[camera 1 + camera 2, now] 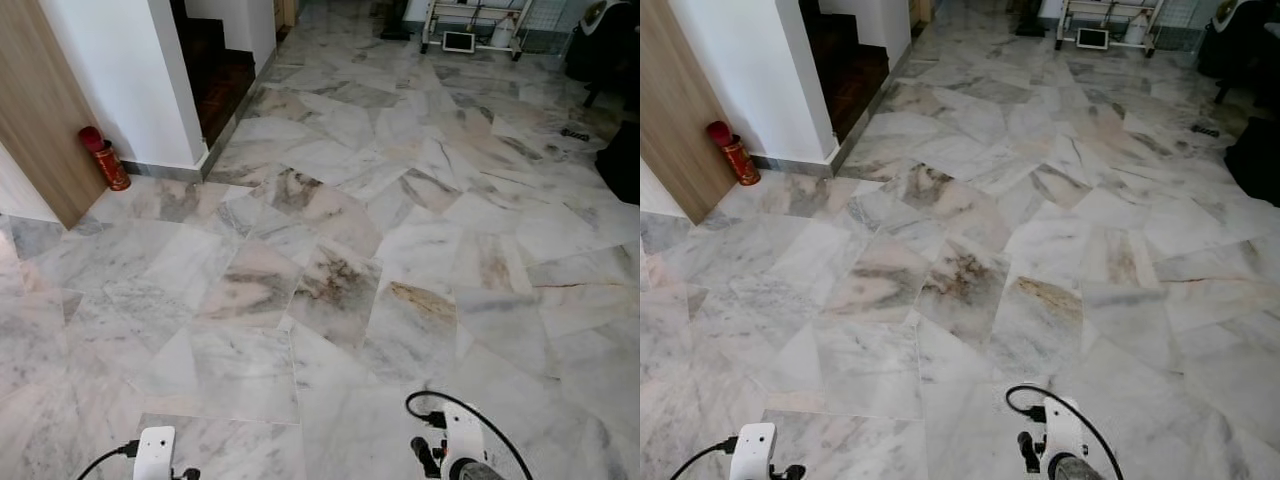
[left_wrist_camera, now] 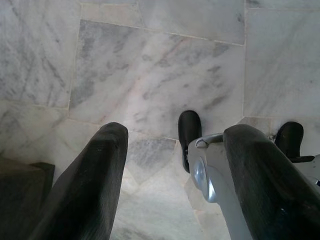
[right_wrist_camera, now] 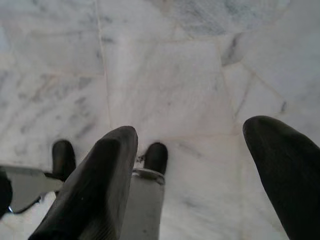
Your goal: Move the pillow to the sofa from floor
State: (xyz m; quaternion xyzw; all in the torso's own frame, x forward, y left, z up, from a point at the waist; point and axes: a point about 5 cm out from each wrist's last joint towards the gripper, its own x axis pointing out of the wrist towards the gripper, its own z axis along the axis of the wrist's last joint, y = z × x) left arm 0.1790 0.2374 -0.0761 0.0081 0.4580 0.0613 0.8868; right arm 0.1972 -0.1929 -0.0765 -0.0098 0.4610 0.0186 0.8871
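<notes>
Still hunting for the pillow: standing still on the marble floor point(image 1: 330, 230) short of the red canister point(image 1: 104, 157), both grippers' fingers point(image 2: 85, 190) apart, holding nothing.

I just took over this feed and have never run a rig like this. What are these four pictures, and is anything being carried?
The two wide pictures come from the humanoid's head camera, looking down at a marble floor. A red fire extinguisher stands by a wooden panel on the left, beside dark stairs; a white rack stands far ahead. The other two pictures come from wrist cameras. The left gripper and right gripper hang open over bare floor, holding nothing. The robot's own legs and black feet show below them.
</notes>
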